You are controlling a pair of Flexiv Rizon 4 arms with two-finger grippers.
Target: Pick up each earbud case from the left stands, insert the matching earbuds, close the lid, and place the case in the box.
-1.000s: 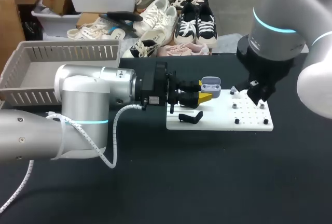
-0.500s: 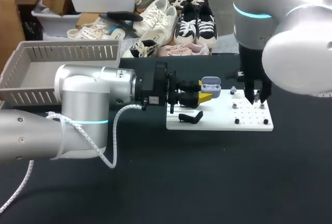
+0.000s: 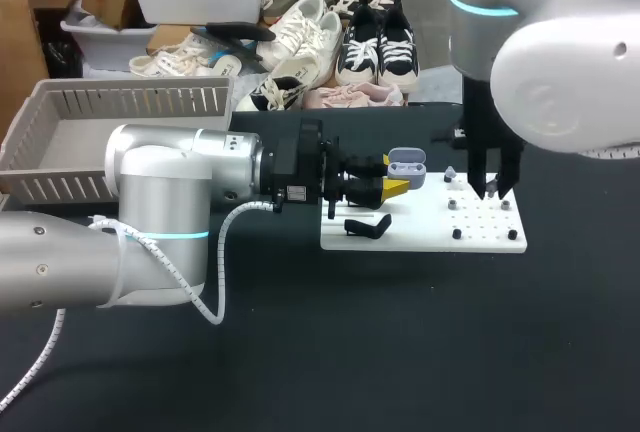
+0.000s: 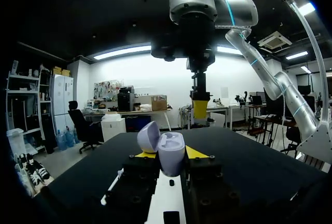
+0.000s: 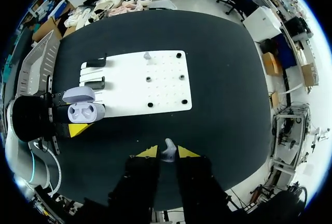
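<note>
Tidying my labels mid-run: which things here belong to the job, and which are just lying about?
Job: case in left end effector; earbud in right end effector; second earbud on board; stands; box.
Just there: board's pegs; table.

light: bright, even, from overhead | shadows: soft | glare: slight

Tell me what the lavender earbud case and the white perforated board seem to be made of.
Lavender earbud case: probably moulded plastic, smooth satin finish; soft highlights on its rounded shell. White perforated board: rigid flat sheet, matte; plastic or painted metal, its even surface leaves that open.
</note>
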